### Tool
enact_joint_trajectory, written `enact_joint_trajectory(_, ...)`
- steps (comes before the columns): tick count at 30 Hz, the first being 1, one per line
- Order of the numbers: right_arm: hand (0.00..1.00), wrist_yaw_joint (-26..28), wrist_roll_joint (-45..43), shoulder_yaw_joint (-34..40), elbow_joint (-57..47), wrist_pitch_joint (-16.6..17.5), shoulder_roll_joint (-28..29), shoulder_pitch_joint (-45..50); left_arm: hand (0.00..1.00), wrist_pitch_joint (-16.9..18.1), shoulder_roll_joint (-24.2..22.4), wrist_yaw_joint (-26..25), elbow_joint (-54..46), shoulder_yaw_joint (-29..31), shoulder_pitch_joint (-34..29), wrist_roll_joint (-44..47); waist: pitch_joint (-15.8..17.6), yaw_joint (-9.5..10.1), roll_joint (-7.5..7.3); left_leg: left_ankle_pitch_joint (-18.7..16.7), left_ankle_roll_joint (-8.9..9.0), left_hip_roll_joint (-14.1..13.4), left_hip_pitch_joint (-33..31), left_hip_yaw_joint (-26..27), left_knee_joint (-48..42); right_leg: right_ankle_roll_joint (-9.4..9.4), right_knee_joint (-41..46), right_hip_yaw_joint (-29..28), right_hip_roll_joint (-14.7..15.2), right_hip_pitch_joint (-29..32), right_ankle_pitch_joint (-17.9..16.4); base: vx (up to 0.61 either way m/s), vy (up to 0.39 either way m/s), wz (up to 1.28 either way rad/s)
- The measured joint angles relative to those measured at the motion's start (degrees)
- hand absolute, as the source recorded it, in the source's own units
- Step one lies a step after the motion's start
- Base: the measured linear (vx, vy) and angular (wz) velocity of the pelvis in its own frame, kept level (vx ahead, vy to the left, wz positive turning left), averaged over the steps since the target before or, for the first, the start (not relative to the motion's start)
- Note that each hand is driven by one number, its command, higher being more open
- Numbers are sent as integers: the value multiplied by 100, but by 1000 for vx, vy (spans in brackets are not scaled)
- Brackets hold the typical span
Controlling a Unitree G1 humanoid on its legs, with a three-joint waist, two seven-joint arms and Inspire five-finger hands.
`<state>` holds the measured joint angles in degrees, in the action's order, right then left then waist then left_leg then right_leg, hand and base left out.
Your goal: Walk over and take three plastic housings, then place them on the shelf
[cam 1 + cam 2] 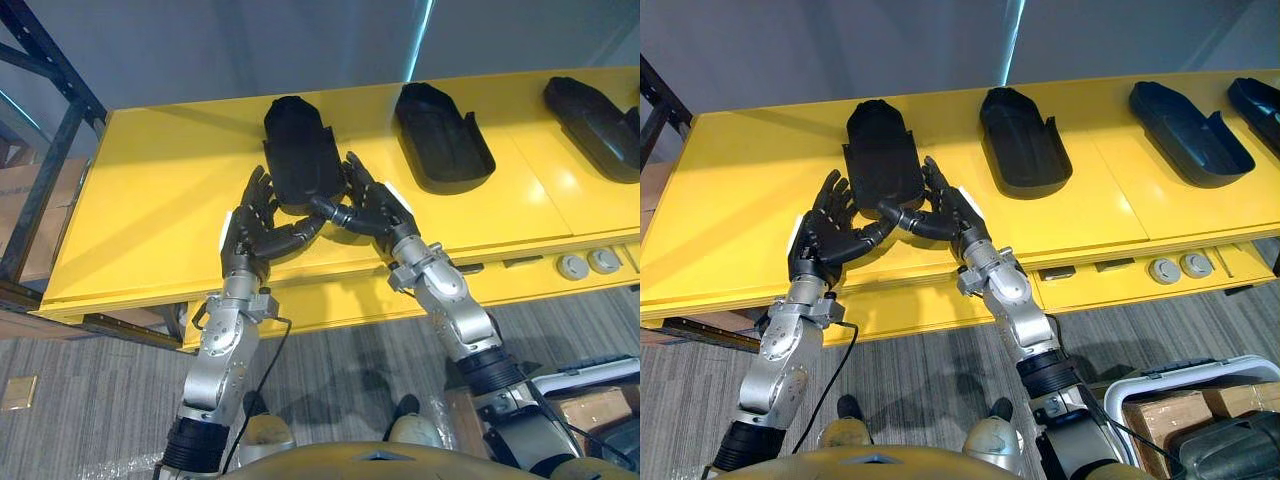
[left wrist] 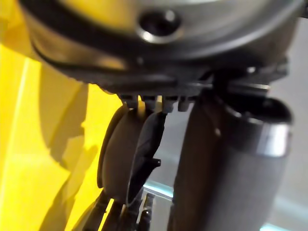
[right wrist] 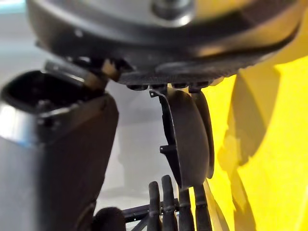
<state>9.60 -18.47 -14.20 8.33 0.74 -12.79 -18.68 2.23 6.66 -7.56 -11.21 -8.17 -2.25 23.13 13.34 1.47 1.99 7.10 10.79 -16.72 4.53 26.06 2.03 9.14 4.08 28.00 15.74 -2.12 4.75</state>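
A black plastic housing (image 1: 300,150) is held between my hands just above the yellow surface (image 1: 150,200), its long side pointing away from me. My left hand (image 1: 255,225) is at its near left side and my right hand (image 1: 375,210) at its near right side, both with straight fingers along its edges. Their thumbs meet at the housing's near end. In the left wrist view the housing (image 2: 130,159) shows edge-on past the thumb (image 2: 226,168); the right wrist view shows the housing (image 3: 187,139) the same way. Two more housings (image 1: 440,135) (image 1: 595,125) lie further right.
A fourth housing (image 1: 1260,100) sits at the far right edge. A dark metal rack frame (image 1: 40,150) and a cardboard box (image 1: 30,220) stand at the left. Round knobs (image 1: 588,264) sit on the front panel. A white crate (image 1: 1180,400) with boxes is on the floor, lower right.
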Motion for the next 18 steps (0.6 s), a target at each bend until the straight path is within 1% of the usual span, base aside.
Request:
enact_joint_trajectory(4,100,-9,0,2,1,7,0,-1,100,-16,5,63,6,-3,0,154,24,-2,42,1,-2,0,23,7,0,0,5,-7,0,-13,0,0,0,0)
enact_joint_trajectory(11,100,-8,-2,-14,43,-1,4,27,100,-108,54,81,72,-41,0,137,24,3,42,0,-1,2,104,18,7,0,2,-14,0,-85,0,0,0,0)
enact_joint_trajectory(18,100,35,-9,-32,42,-1,2,52,100,-123,118,80,72,-39,-2,92,23,4,41,1,-1,3,129,25,8,2,2,-21,0,-103,2,0,0,0)
